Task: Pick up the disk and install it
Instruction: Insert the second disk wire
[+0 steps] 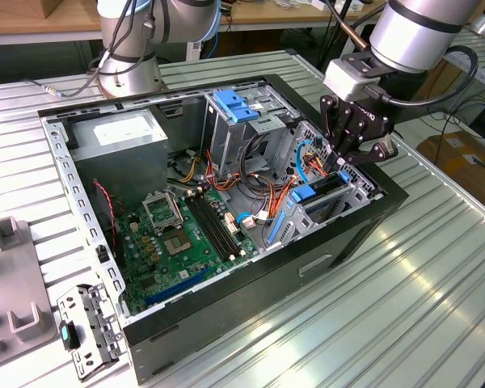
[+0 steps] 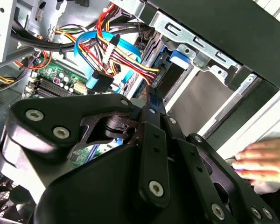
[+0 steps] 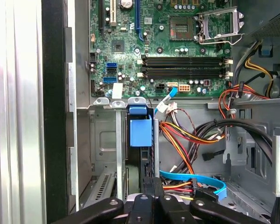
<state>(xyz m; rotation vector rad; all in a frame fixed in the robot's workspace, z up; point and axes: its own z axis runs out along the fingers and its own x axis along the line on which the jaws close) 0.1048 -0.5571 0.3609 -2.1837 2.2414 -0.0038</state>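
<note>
The disk (image 1: 323,191) stands on edge in the drive bay at the case's corner on the exterior view's right, its blue rail tab uppermost. In the first wrist view the disk (image 3: 140,158) sits between two metal bay walls below the blue tab. My black gripper (image 1: 345,166) hangs just above the disk's end nearest the case wall. Its fingers are shut together, with nothing between them in both wrist views. The gripper (image 2: 151,93) meets the dark end of the disk (image 2: 170,74), and the gripper (image 3: 152,183) lies right at the disk's edge.
The open case holds a green motherboard (image 1: 186,234), a grey power-supply box (image 1: 117,133), a tall drive cage with a blue handle (image 1: 238,105) and loose coloured cables (image 1: 259,190). A person's hand (image 2: 263,163) rests outside the case wall. Grey fixtures (image 1: 8,307) lie on the exterior view's left.
</note>
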